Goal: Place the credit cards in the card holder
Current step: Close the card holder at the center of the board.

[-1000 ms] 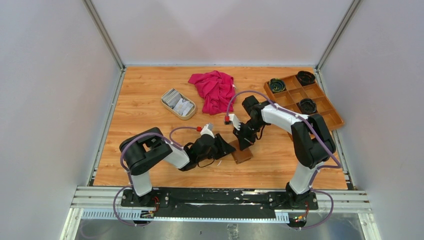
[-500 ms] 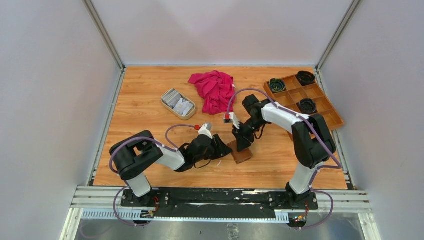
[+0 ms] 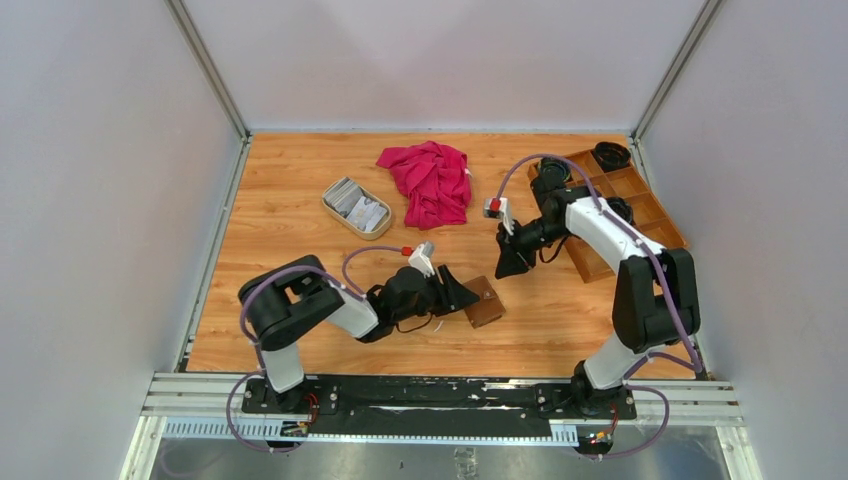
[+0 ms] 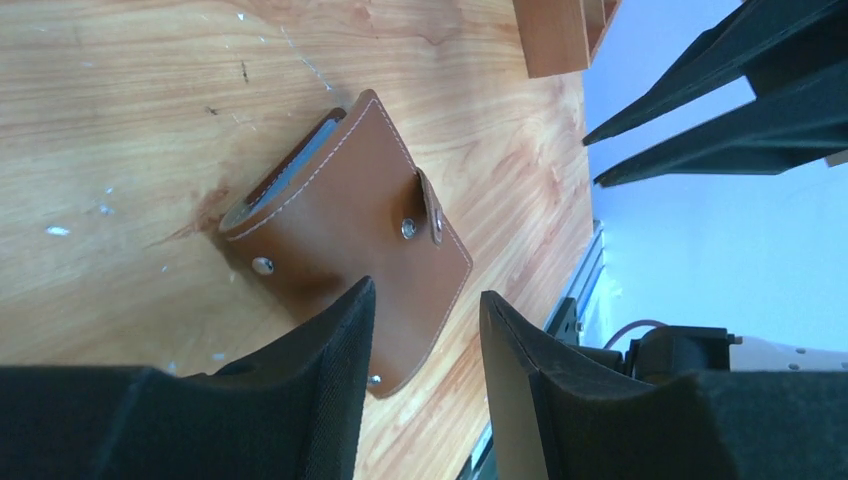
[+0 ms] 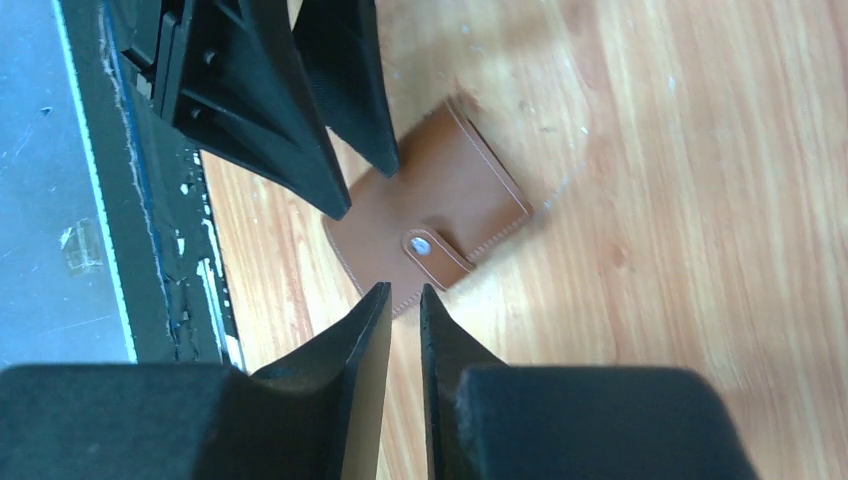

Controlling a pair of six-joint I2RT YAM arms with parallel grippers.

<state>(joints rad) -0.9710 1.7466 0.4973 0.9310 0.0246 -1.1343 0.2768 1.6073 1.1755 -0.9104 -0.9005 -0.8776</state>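
unsnapped card holder, left end effector spread at its edge

The left fingers hide the wallet's near corner, the grey strip at its open edge could be card or lining, the cards in the dish are too small to count, and the right arm covers part of the tray.

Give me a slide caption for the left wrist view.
Left claw, open, poised over the brown leather card holder lying on the wooden table.
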